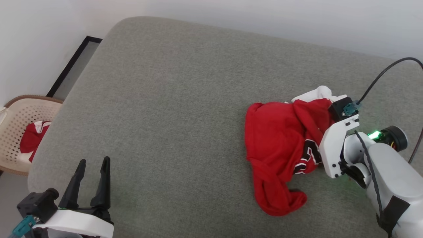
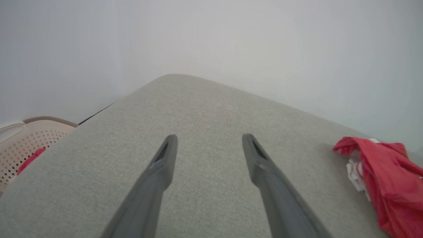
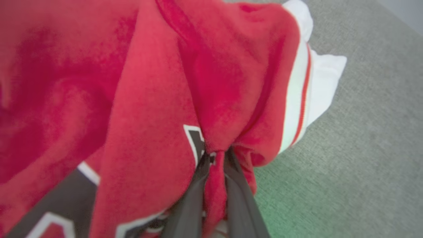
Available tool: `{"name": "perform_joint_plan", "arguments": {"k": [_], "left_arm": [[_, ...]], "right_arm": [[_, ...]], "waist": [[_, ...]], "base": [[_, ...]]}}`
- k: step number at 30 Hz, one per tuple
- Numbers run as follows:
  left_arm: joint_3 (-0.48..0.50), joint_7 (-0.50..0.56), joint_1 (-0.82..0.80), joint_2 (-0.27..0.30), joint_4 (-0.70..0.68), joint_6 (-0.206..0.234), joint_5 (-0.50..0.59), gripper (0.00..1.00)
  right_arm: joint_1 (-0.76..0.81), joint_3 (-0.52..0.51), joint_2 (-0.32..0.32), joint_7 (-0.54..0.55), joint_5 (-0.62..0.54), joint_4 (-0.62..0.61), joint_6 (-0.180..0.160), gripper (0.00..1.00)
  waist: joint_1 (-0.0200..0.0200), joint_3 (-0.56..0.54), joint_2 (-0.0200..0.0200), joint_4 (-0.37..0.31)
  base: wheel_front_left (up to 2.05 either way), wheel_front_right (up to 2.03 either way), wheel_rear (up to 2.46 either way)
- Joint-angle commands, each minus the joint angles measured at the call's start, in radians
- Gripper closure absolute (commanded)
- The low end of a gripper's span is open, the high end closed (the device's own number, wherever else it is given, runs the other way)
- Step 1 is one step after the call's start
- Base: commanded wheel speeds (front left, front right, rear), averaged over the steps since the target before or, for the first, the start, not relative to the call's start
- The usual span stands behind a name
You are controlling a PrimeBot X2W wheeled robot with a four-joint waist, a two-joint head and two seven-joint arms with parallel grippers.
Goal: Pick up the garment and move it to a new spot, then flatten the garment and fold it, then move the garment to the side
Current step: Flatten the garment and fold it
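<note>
Grey cushion (image 1: pixel 172 99) carries it all. The shirt (image 1: pixel 277 142) sits bunched on its right half, well apart from the basket (image 1: pixel 16 125) off the left edge.

Risks, my read:
- The right gripper (image 3: pixel 215 158) has only a thin red fold, so it could slip out on a lift.
- The twisted tail nearest the robot may drag and knot, which would hurt flattening.
- The black cable (image 1: pixel 380 76) by the wrist could snag.

That gripper's fingers (image 3: pixel 190 201) are clamped on the fold beside the numeral, with cloth draped over them. The left gripper (image 1: pixel 93 161) is empty, its two prongs apart and far from the shirt.
</note>
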Motion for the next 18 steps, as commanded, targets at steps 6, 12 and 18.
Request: {"name": "perform_joint_plan", "arguments": {"k": [6,12,18], "left_arm": [[0.016,-0.005,0.012,0.000,-0.009,-0.003,0.002,0.00],[0.024,-0.005,0.027,0.002,-0.017,-0.003,0.005,0.00],[0.028,-0.005,0.024,0.000,-0.018,-0.003,0.003,0.00]], "right_arm": [[0.058,0.086,-0.021,0.044,0.080,-0.120,0.000,1.00],[0.170,0.123,-0.050,0.131,0.173,-0.327,0.000,1.00],[0.273,0.101,-0.046,0.166,0.187,-0.454,0.000,0.33]], "waist": [[0.0000,-0.020,0.0000,-0.030],[0.0000,-0.028,0.0000,-0.052],[0.0000,-0.027,0.0000,-0.067]], "base": [[0.00,0.00,0.00],[0.00,0.00,0.00],[0.00,0.00,0.00]]}}
